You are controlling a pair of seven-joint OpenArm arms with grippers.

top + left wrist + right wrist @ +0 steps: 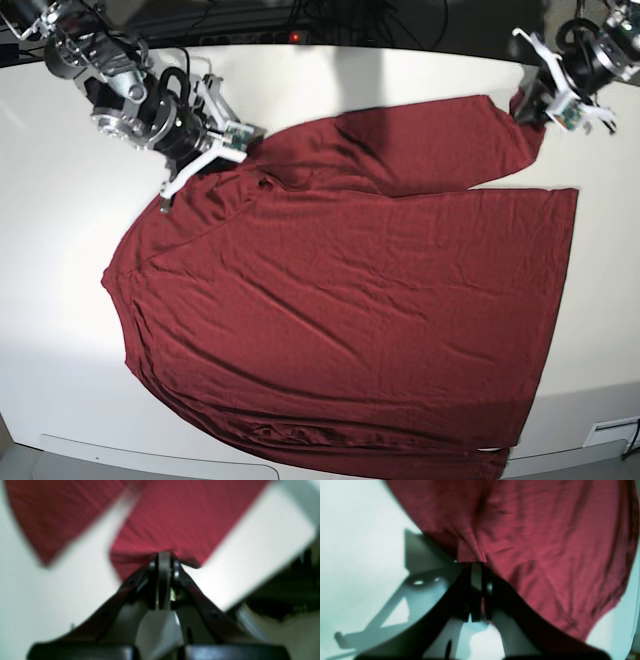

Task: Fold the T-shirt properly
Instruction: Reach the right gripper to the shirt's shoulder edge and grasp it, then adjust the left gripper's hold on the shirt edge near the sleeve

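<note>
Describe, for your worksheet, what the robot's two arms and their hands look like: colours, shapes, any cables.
Both arms are black and silver metal with white bracket pieces near the wrists. The right hand and the left hand each end in two dark, tapering fingers with a pale block between their bases. Black cables loop around the joints of the right arm.

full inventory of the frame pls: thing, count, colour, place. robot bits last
T-shirt: 1, dark red, long-sleeved, spread wrinkled over most of the table, one sleeve folded across the top.
table: 1, white, under the shirt.
cables: several, dark, behind the table's far edge.
left gripper: 1, black and silver, base view's top right, shut on the sleeve's end.
right gripper: 1, black and silver, base view's top left, shut on a pinch of the shirt's upper edge.
</note>
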